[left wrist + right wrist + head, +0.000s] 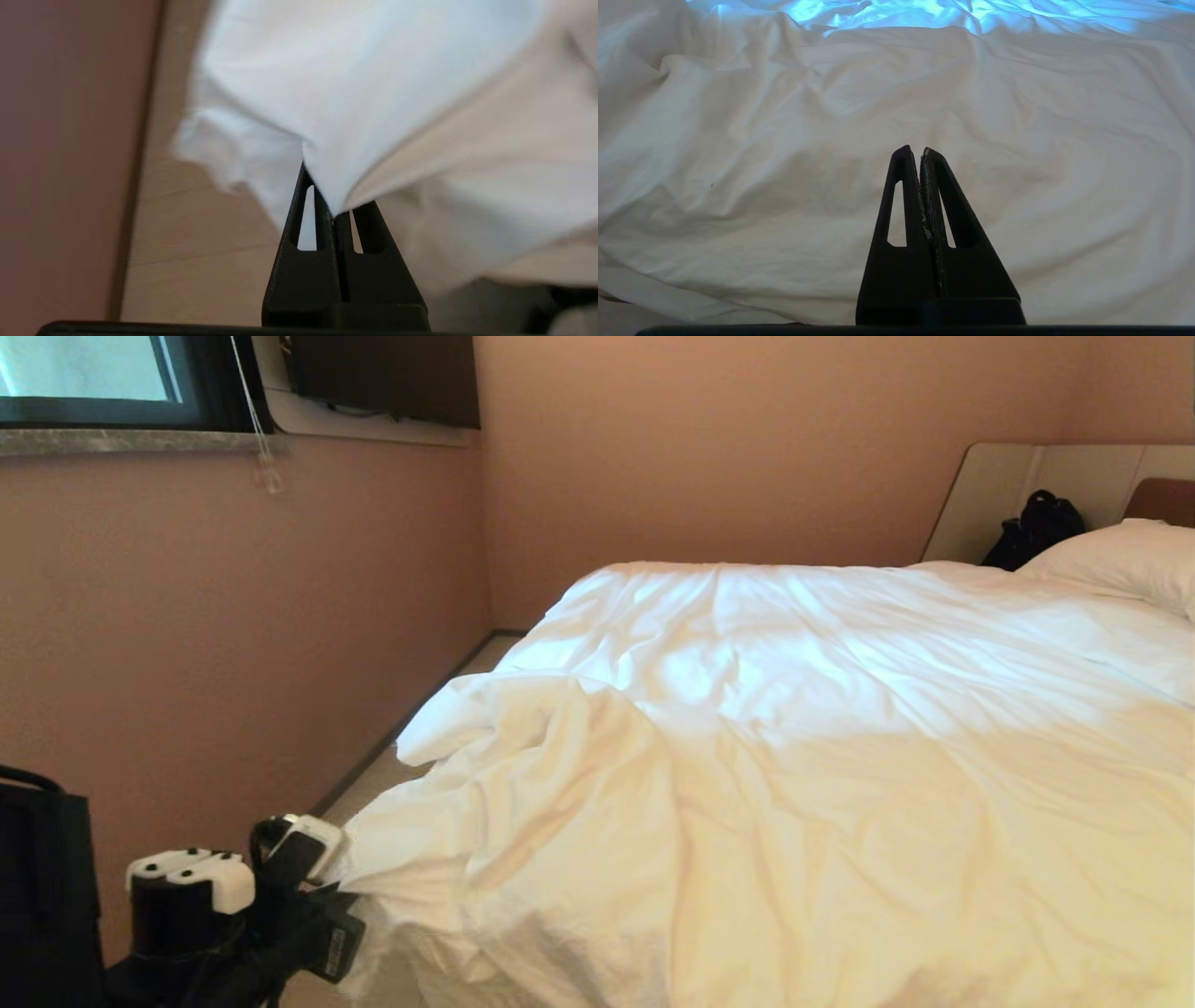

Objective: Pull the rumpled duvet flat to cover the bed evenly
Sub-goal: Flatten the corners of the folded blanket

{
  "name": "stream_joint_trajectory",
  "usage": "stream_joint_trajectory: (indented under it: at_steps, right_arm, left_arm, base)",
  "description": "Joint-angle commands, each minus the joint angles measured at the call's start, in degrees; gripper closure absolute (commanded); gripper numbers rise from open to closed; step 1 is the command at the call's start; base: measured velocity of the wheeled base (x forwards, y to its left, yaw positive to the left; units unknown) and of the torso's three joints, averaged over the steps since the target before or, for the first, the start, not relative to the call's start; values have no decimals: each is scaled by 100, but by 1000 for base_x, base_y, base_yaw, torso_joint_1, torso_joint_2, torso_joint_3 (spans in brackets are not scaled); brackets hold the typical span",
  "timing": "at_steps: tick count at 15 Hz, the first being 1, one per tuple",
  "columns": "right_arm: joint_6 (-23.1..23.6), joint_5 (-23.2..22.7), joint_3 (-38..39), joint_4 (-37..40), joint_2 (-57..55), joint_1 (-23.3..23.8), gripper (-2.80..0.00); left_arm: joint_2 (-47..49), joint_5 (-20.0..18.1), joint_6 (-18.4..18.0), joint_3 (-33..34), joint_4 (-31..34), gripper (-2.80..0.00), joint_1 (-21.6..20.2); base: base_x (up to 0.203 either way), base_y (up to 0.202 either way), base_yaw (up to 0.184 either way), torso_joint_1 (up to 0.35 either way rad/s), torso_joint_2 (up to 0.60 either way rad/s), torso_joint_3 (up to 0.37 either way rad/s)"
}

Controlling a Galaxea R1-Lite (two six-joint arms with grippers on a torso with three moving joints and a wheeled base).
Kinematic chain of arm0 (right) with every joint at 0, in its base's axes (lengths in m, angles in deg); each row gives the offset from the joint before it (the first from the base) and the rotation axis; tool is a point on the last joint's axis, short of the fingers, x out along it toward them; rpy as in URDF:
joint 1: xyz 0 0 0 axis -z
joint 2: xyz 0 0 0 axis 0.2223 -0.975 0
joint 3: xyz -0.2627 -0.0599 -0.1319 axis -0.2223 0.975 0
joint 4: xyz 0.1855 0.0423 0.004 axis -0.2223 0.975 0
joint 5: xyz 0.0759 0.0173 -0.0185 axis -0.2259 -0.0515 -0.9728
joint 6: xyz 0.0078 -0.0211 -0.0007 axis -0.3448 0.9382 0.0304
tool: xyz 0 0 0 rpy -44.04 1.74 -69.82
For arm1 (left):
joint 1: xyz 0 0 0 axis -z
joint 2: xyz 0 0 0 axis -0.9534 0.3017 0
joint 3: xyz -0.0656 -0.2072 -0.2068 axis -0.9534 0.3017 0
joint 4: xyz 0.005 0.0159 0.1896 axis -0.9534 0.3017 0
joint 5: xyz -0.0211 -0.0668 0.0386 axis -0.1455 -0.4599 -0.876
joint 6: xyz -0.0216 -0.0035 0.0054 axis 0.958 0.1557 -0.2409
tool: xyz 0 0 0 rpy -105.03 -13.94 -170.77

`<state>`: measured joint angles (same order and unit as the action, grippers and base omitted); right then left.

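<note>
No readable text, label, brand, number or sign appears anywhere.

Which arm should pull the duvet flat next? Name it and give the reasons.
Left. The left gripper is shut on the duvet at its bunched corner by the wall. The right gripper is shut on nothing above the duvet.

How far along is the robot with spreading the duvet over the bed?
Done: the duvet already covers most of the bed, up near the pillow. In hand: the left gripper is shut on the duvet's near corner above the floor. Left: a bunched fold at that corner needs pulling flat. The right gripper is shut, holding nothing.
</note>
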<state>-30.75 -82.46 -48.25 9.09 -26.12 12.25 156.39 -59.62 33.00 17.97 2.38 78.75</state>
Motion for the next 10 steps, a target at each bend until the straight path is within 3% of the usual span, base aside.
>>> stream_joint_trajectory:
  at_steps: [1,6,10]
  right_arm:
    - [0,0,0,2,-6,-2,0]
    - [0,0,0,2,-6,-2,0]
    - [0,0,0,2,-6,-2,0]
  left_arm:
    - [-532,-13,-12,5,-276,0,-309]
    - [-1727,-48,50,-4,-109,0,-525]
    - [-3243,-153,56,-115,885,0,-504]
  base:
    - [0,0,0,0,0,0]
    - [0,0,0,0,0,0]
    - [0,0,0,0,0,0]
